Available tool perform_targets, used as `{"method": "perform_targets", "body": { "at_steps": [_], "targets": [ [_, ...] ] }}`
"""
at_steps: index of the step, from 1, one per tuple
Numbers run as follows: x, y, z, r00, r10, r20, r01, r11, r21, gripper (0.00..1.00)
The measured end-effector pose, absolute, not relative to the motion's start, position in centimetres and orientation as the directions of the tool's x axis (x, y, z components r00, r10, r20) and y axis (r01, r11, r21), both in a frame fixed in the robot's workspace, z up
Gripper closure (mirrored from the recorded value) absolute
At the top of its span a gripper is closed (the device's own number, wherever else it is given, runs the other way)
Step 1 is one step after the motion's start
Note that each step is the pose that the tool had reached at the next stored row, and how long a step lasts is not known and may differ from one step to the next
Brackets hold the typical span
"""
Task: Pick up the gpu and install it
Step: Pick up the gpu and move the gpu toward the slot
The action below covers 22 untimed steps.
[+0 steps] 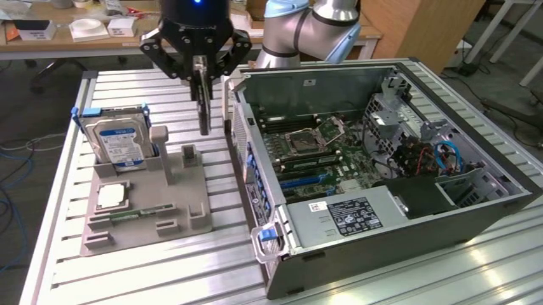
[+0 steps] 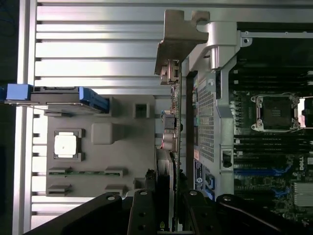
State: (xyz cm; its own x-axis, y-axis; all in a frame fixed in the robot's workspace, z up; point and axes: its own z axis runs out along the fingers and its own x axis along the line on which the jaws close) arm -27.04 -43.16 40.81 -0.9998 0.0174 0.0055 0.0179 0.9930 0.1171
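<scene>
The gripper's (image 1: 200, 67) fingers are closed partway onto the top edge of the gpu (image 1: 203, 105), clamping it so the card hangs vertical in the air. It is held above the slatted table (image 1: 127, 273), between the gray parts fixture (image 1: 182, 197) and the open computer case (image 1: 339, 254).

The wrist view looks down the card's thin edge (image 2: 175, 105) and shows its pale bracket just beside the case wall (image 2: 210, 98). The exterior view adds the hard drive (image 1: 121, 143) standing in the fixture, with the processor chip (image 1: 112, 196) lying flat and memory stick (image 1: 136, 213) standing on its long edge, and the motherboard's empty CPU socket (image 1: 304, 141).
</scene>
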Motion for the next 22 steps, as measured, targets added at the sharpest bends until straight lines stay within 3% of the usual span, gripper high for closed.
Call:
{"method": "perform_targets", "body": {
  "at_steps": [22],
  "targets": [
    [-18.7, -43.2, 40.8, -1.0, 0.017, 0.005, 0.018, 0.993, 0.117, 0.73]
  ]
}}
